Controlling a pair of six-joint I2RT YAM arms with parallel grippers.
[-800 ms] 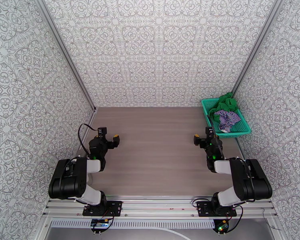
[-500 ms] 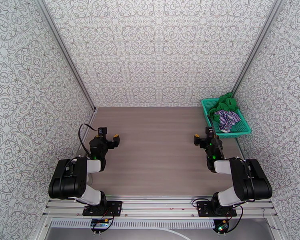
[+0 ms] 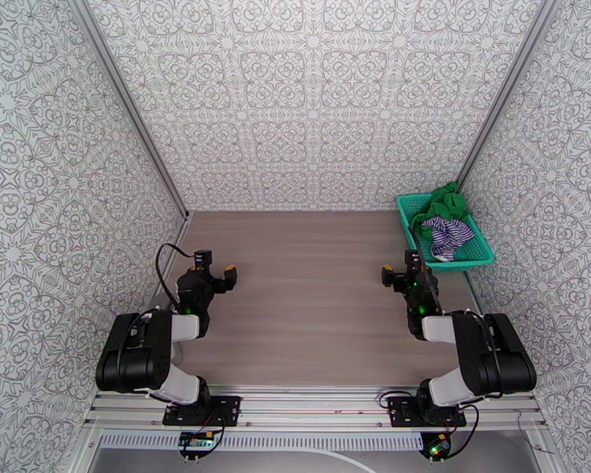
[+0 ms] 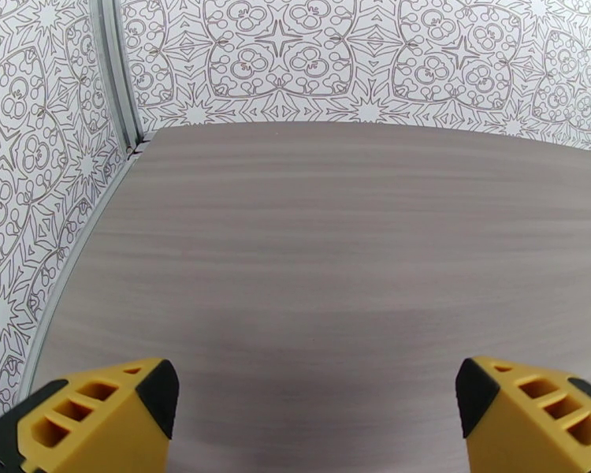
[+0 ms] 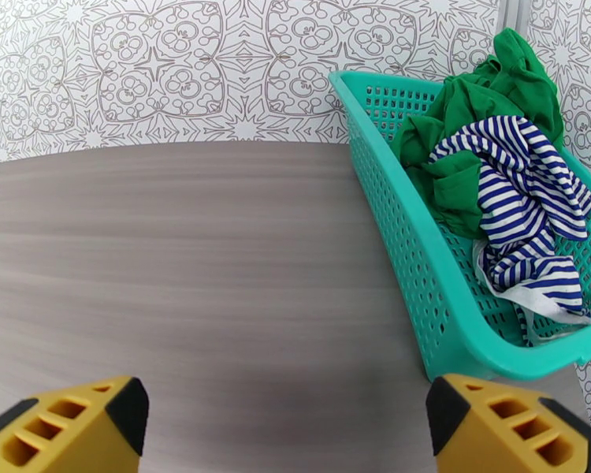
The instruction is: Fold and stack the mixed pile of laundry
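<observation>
Teal basket holds green cloth, striped shirt; end effector (yellow-tipped) spread wide.

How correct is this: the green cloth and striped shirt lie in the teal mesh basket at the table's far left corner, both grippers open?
Wrong corner: the teal plastic mesh basket stands far right on the table, per the top external view. In it lie the bright green cloth and navy-and-white striped shirt; left gripper and right gripper are open.

Matt wood-grain table, teal plastic mesh basket, soft green cloth, crumpled striped shirt fabric
</observation>
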